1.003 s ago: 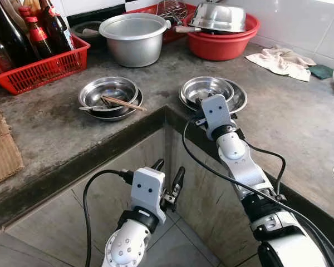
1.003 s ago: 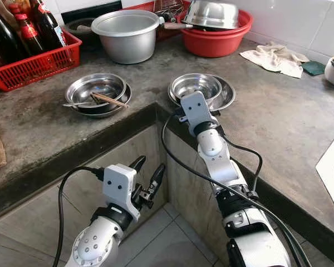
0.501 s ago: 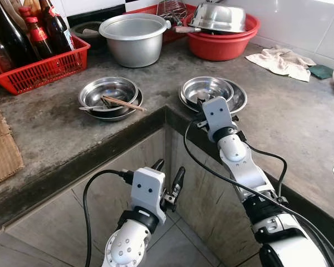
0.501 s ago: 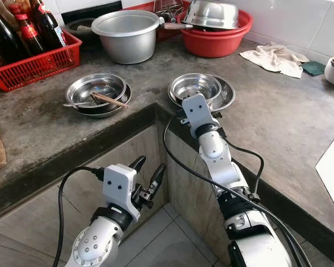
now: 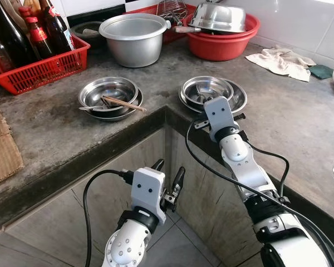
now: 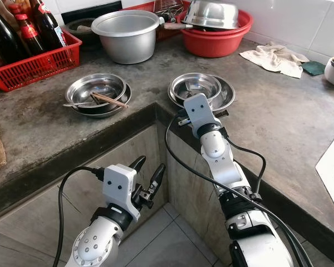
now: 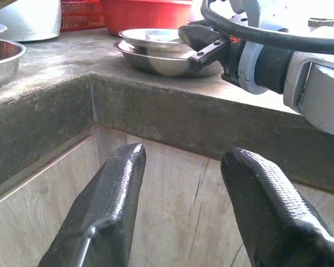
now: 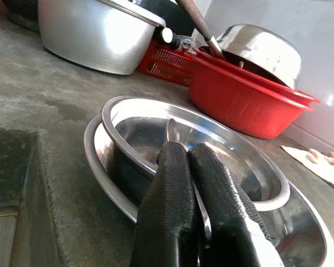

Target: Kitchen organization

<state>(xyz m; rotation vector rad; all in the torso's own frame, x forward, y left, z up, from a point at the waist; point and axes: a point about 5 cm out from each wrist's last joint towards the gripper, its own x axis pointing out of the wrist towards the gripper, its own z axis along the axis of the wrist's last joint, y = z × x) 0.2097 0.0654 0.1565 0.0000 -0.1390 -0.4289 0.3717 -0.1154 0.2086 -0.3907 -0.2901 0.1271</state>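
I'm looking down at the corner of a grey concrete surface (image 5: 300, 122). My right gripper (image 8: 192, 183) is resting at the near rim of the right-hand stack of steel bowls (image 5: 214, 89), fingers clenched together with a spoon held between them. In the right wrist view the fingertips are sitting right at the bowl's edge, with the spoon's head showing just past them.

My left gripper (image 5: 168, 177) is hanging low in front of the cabinet below the surface, fingers spread apart and holding nothing.

The other stack of steel bowls (image 5: 108, 92) is sitting to the left of the corner, well apart from both grippers, with a pair of chopsticks (image 5: 123, 103) lying across it.

Farther back I'm seeing a big metal pot (image 5: 133, 38), a red basin (image 5: 222, 41) with an upturned steel bowl (image 5: 218, 16) on top, and on the far left a red basket (image 5: 42, 69) of bottles (image 5: 11, 33). A rag (image 5: 281, 60) is lying on the far right.
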